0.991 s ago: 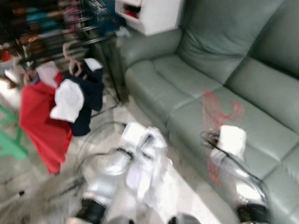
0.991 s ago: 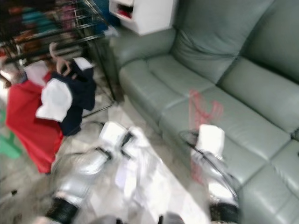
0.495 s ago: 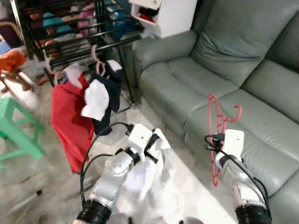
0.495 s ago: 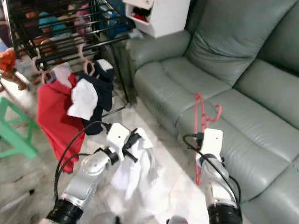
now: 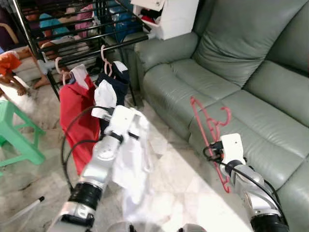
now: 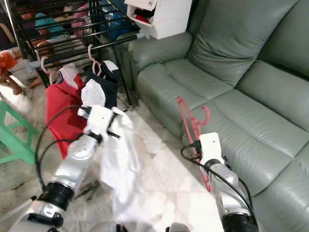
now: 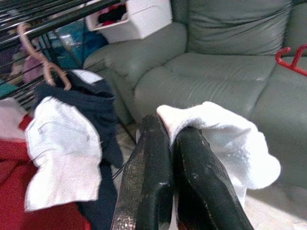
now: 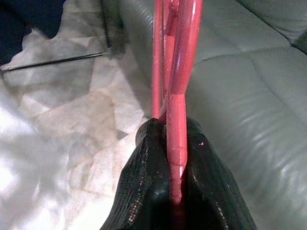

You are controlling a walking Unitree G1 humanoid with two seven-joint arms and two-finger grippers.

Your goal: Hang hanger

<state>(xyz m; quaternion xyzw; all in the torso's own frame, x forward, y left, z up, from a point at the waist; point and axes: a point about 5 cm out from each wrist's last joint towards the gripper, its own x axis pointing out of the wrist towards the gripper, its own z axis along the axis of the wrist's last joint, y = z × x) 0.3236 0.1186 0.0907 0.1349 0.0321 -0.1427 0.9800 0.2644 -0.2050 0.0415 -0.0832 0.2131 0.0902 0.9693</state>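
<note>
My right gripper is shut on a red plastic hanger, held upright in front of the grey-green sofa. In the right wrist view the hanger's bars run straight out from between the black fingers. My left gripper is shut on a white garment, which hangs down toward the floor. The black drying rack stands at the back left, with a red shirt and a navy-and-white garment hanging from pink hangers on it.
A white storage unit sits beside the sofa's arm. A green stool stands at the left on the marble floor. More clothes lie behind the rack. A thin white stick lies on the floor at lower left.
The camera has steadied after a blurred turn. My left arm has lifted the white garment up toward the rack. The right gripper has stayed at about the same height with the hanger.
</note>
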